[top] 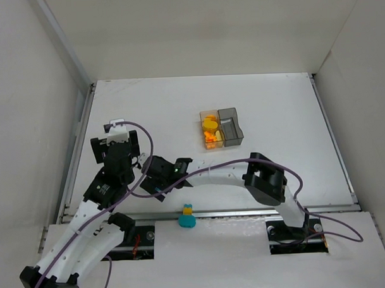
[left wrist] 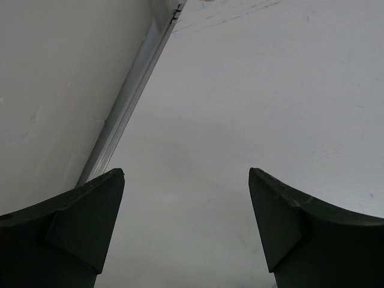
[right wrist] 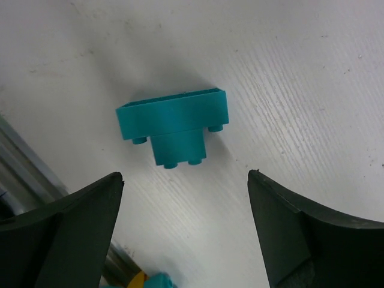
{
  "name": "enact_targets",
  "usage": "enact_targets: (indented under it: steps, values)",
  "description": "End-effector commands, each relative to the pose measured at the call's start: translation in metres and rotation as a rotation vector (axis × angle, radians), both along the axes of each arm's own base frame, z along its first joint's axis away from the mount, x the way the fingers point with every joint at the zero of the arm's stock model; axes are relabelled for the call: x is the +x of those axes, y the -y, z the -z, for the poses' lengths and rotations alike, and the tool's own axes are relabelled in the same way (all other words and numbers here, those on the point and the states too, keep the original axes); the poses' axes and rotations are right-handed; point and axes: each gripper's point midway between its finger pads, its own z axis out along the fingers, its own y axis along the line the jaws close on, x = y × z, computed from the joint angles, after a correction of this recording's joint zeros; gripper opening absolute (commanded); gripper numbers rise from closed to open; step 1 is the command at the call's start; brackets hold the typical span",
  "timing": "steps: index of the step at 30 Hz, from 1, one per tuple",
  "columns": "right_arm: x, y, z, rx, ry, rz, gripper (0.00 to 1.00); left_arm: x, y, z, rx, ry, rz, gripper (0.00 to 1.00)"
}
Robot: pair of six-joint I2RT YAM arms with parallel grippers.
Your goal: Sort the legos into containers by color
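Observation:
A teal lego point(right wrist: 174, 125) lies on the white table just ahead of my right gripper point(right wrist: 186, 177), which is open and empty above it. In the top view the right gripper point(top: 151, 180) hides this piece. A second teal piece with yellow on it point(top: 187, 217) sits on the table's near edge and also shows at the bottom of the right wrist view point(right wrist: 153, 281). The orange bin point(top: 204, 117) holds orange and yellow legos point(top: 210, 132). The grey bin point(top: 230, 125) joins it on the right. My left gripper point(top: 119, 141) is open and empty over bare table point(left wrist: 186, 174).
A metal rail point(left wrist: 126, 102) runs along the table's left edge beside my left gripper. White walls enclose the table on the left, back and right. Purple cables loop over both arms.

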Motion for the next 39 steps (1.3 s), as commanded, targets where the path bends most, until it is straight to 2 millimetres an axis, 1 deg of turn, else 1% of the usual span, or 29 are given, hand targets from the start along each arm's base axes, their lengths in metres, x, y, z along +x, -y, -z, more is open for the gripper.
enact_targets:
  steps: [1,4,5,6,7,8,9,12,13,18,19,21,22,23,25,26,27,28,29,30,31,32,33,34,35,36,37,38,39]
  values:
    - [0.012,-0.017,-0.005,0.053,0.047,-0.040,0.87,0.003,0.003,-0.027,-0.022,0.070,0.024,0.82]
    - [0.017,-0.022,-0.004,0.078,0.046,-0.037,0.86,0.004,0.001,-0.032,0.007,0.081,0.020,0.84]
    - [0.023,-0.024,-0.007,0.095,0.053,-0.027,0.84,0.003,-0.001,-0.032,0.009,0.082,0.012,0.84]
    - [0.023,-0.024,-0.002,0.087,0.050,-0.027,0.82,0.003,-0.001,-0.032,0.009,0.082,0.011,0.85]
    - [0.026,-0.029,-0.008,0.105,0.065,-0.036,0.80,0.004,0.000,-0.030,0.013,0.074,0.012,0.85]
    - [0.030,-0.027,-0.003,0.092,0.062,-0.042,0.78,0.004,0.002,-0.028,0.006,0.067,0.020,0.85]
    - [0.030,-0.030,0.000,0.092,0.059,-0.056,0.74,0.004,0.002,-0.028,0.006,0.067,0.021,0.85]
    - [0.022,-0.034,0.000,0.098,0.035,-0.116,0.69,0.005,0.004,-0.026,-0.003,0.061,0.031,0.85]
    - [0.016,-0.027,0.012,0.076,0.010,-0.127,0.67,0.005,0.004,-0.026,-0.003,0.061,0.031,0.85]
    - [0.012,-0.026,0.013,0.097,0.006,-0.151,0.66,0.006,0.005,-0.024,0.001,0.053,0.031,0.85]
    - [0.011,-0.029,0.016,0.097,-0.002,-0.156,0.65,0.006,0.002,-0.024,0.002,0.053,0.022,0.85]
    - [0.013,-0.037,0.012,0.112,0.004,-0.169,0.60,0.006,0.004,-0.024,0.000,0.052,0.031,0.85]
    - [0.011,-0.037,0.017,0.107,-0.007,-0.175,0.57,0.006,0.004,-0.024,0.000,0.052,0.031,0.85]
    - [0.012,-0.040,0.012,0.118,-0.002,-0.175,0.50,0.007,0.004,-0.022,0.004,0.044,0.031,0.85]
    - [0.013,-0.042,0.015,0.121,0.000,-0.176,0.40,0.008,0.006,-0.021,0.002,0.043,0.040,0.85]
    - [0.011,-0.043,0.015,0.127,-0.012,-0.174,0.33,0.008,0.006,-0.021,0.002,0.043,0.040,0.85]
    - [0.012,-0.045,0.014,0.136,-0.007,-0.174,0.17,0.008,0.008,-0.021,-0.001,0.042,0.050,0.85]
    - [0.011,-0.042,0.018,0.127,-0.012,-0.174,0.10,0.009,0.010,-0.021,-0.004,0.040,0.065,0.85]
    - [0.013,-0.042,0.012,0.133,0.000,-0.168,0.03,0.009,0.012,-0.020,-0.006,0.039,0.074,0.85]
    - [0.012,-0.040,0.011,0.133,0.000,-0.168,0.00,0.009,0.013,-0.016,0.009,0.026,0.085,0.86]
    - [0.012,-0.041,0.006,0.141,0.004,-0.168,0.00,0.009,0.014,-0.018,0.001,0.034,0.097,0.86]
    - [0.019,-0.035,0.006,0.140,0.003,-0.138,0.00,0.007,0.012,-0.021,0.021,0.036,0.102,0.86]
    - [0.033,-0.027,0.000,0.150,-0.007,-0.105,0.00,0.008,0.015,-0.019,0.031,0.034,0.119,0.88]
    - [0.041,-0.017,-0.009,0.168,-0.020,-0.078,0.00,0.007,0.015,-0.024,0.033,0.052,0.133,0.89]
    - [0.051,-0.008,-0.015,0.192,-0.049,-0.045,0.00,0.008,0.021,-0.028,0.036,0.067,0.172,0.94]
    - [0.054,-0.002,-0.024,0.231,-0.101,-0.053,0.00,0.006,0.023,-0.038,0.069,0.094,0.213,0.97]
    - [0.078,0.017,-0.039,0.269,-0.110,-0.014,0.00,0.005,0.036,-0.060,0.064,0.169,0.307,0.99]
    - [0.085,0.022,-0.052,0.301,-0.114,-0.025,0.00,0.005,0.034,-0.065,0.101,0.181,0.311,0.99]
    - [0.090,0.026,-0.063,0.328,-0.115,-0.047,0.00,0.001,0.053,-0.078,0.120,0.234,0.442,0.99]
